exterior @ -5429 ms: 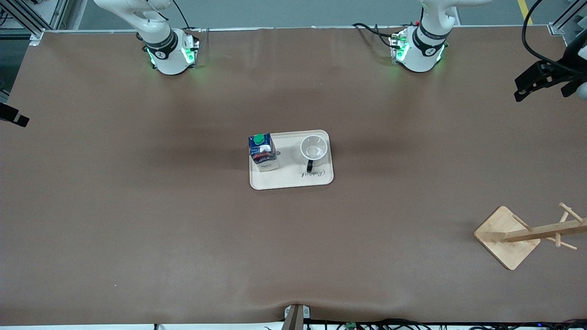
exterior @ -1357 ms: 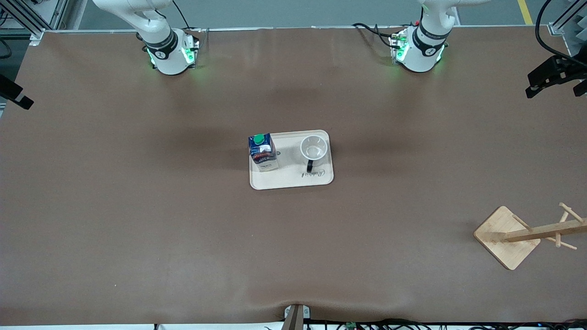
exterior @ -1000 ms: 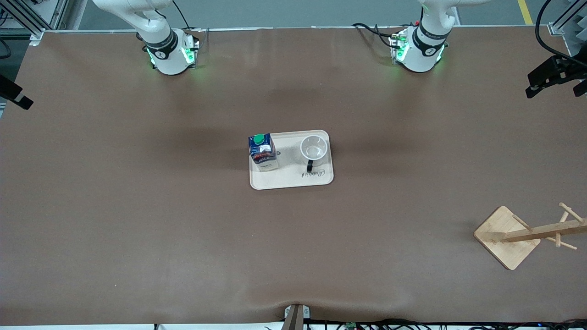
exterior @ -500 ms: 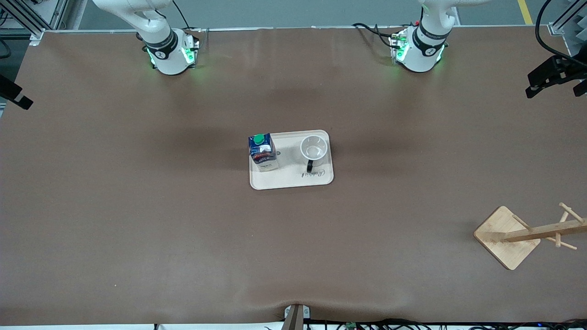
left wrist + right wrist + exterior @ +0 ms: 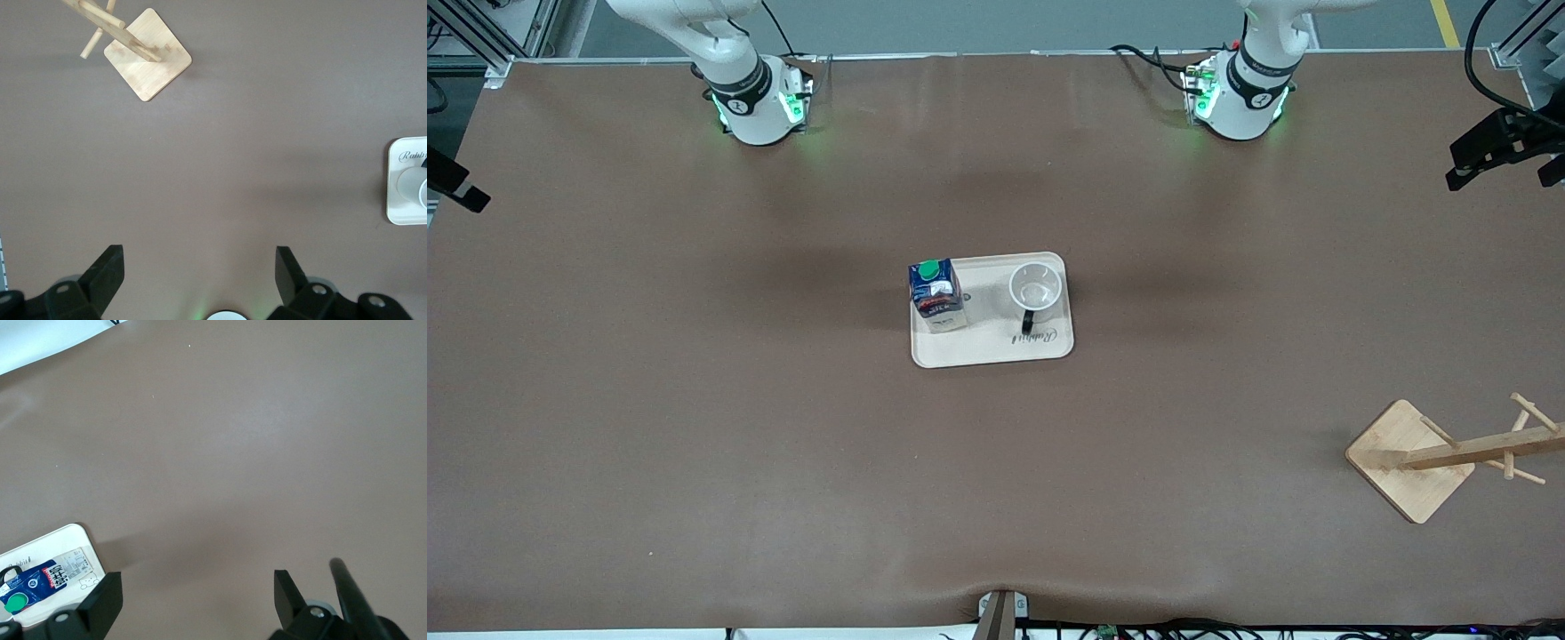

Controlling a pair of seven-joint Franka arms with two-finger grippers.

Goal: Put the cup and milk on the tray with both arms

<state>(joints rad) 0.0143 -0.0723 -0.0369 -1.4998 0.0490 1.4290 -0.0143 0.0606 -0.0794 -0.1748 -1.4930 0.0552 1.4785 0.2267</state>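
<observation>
The milk and cup stand upright on the tray mid-desk, cup at the milk's 3 o'clock. The left tool and right tool, fingers spread apart, hang well away from both.

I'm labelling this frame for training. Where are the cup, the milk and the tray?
cup [image 5: 1035, 286], front view, on the pale inside bottom of the mug.
milk [image 5: 931, 268], front view, on its round green cap.
tray [image 5: 991, 352], front view, on the bare cream floor near its front-camera edge.
</observation>
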